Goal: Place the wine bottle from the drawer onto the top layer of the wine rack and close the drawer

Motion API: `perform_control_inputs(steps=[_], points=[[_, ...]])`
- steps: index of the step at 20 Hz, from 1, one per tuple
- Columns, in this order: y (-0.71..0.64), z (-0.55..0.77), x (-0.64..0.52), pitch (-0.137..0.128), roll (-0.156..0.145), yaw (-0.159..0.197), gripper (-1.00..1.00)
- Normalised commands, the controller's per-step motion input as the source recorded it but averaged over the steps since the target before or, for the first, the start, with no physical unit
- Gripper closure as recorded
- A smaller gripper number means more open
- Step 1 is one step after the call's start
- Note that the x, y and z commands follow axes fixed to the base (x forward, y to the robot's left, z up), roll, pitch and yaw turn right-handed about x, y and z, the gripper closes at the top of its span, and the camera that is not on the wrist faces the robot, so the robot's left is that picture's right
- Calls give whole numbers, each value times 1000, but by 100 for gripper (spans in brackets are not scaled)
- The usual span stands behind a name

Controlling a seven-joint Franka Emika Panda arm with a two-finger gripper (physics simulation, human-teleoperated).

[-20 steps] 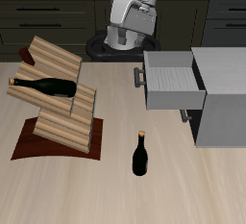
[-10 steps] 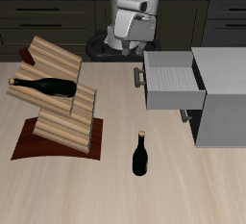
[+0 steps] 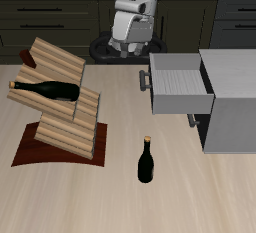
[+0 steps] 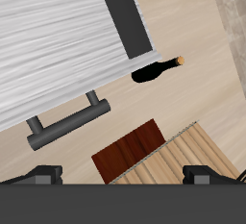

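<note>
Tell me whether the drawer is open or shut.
Open. The drawer is pulled out from the grey cabinet, its ridged inside exposed and empty; the handle faces away from the cabinet.

A near-black wine bottle lies sideways across the top layer of the light wooden wine rack, at the exterior frame's left. At right, the light grey drawer stands pulled open, its dark bar handle facing the rack.

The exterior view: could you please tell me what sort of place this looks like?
Probably a simulated kitchen: dark cabinets run behind a light wooden table holding a wine rack with a bottle on it, a standing wine bottle and a grey cabinet's open drawer.
</note>
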Motion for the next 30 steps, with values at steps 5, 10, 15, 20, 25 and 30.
perform_control_inputs(steps=[5,10,15,20,25,30], points=[[-167,-242,9,21,-20,-25,-100],[-95,-130,146,-12,-25,-19,-100],[-57,-176,131,-1,-17,0,-100],[35,-325,173,17,-8,-12,-100],[140,-243,120,-6,1,12,-100],[249,-157,107,-12,48,-25,-100]])
